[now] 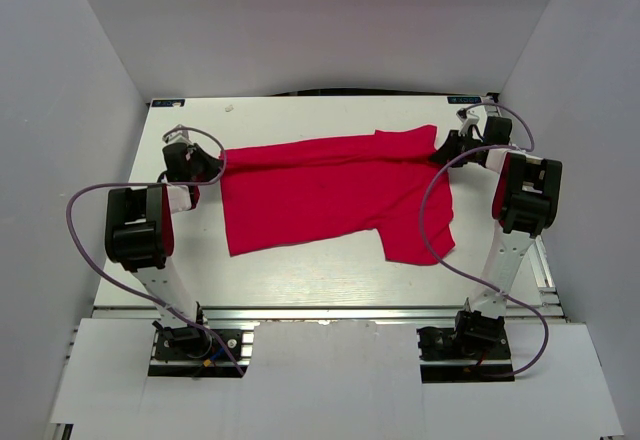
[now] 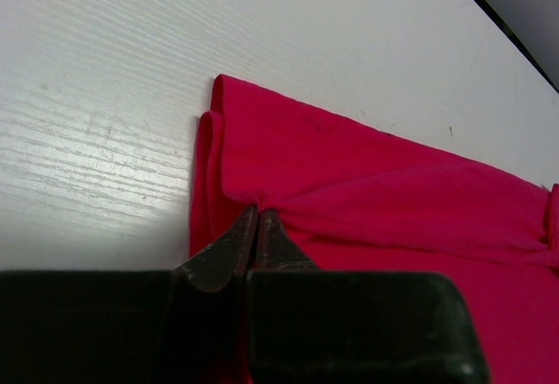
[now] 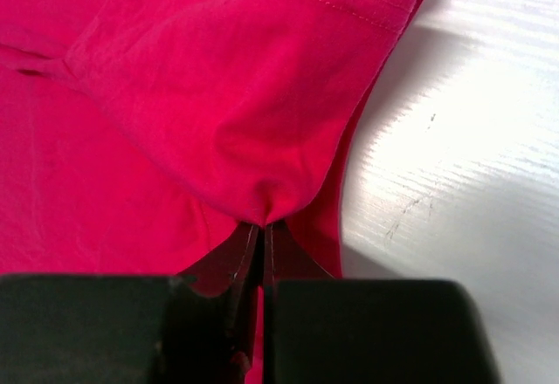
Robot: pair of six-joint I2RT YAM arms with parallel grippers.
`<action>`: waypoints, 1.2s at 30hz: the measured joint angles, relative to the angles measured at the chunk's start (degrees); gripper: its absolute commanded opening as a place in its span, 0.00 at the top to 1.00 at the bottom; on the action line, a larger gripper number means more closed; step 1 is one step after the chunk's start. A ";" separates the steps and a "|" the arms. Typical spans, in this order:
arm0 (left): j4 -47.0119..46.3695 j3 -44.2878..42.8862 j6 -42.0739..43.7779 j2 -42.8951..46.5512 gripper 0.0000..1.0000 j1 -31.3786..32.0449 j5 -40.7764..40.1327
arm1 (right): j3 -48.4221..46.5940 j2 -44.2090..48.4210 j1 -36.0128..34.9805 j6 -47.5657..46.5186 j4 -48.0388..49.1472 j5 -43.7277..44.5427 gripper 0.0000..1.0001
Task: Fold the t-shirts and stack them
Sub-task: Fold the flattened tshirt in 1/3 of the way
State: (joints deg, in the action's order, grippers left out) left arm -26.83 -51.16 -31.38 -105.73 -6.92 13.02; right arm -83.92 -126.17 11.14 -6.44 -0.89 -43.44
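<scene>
The bright red t-shirt (image 1: 330, 190) lies partly folded across the middle of the white table, one sleeve hanging toward the near right. My left gripper (image 1: 212, 163) is shut on the shirt's far left corner; in the left wrist view its fingertips pinch a fold of red cloth (image 2: 367, 192) at the gripper (image 2: 258, 214). My right gripper (image 1: 440, 150) is shut on the shirt's far right corner; in the right wrist view the cloth (image 3: 175, 96) bunches into the gripper (image 3: 263, 224). No white label shows.
The white table (image 1: 300, 280) is walled by grey panels on three sides. Purple cables loop from both arms, the right one (image 1: 428, 220) hanging over the shirt's near right part.
</scene>
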 measured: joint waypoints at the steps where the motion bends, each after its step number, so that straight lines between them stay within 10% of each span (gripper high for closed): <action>1: 0.28 -0.02 0.07 0.00 0.82 0.00 0.00 | -0.02 0.00 0.00 0.02 -0.37 0.13 0.94; 13: 7.74 -3.32 1.03 0.17 0.29 -0.04 -1.92 | -1.62 0.00 0.13 -0.74 -3.87 1.29 0.62; 23: 14.32 -3.98 2.89 7.61 0.26 -0.11 -4.17 | -2.56 2.23 2.34 -2.03 -7.67 0.87 0.11; 30: 19.41 -3.52 1.44 18.40 0.10 -0.11 -3.87 | -3.02 11.26 3.10 -7.76 -11.85 -1.05 0.11; 36: 28.83 1.57 -4.87 33.33 0.16 -0.11 -3.56 | -3.74 17.79 3.08 -27.43 -25.29 -6.84 0.11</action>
State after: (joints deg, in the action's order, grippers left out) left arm 2.00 -49.58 -36.25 -72.40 -7.03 9.45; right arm -87.66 -108.38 14.22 -33.87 -26.17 -50.28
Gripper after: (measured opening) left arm 0.891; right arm 0.894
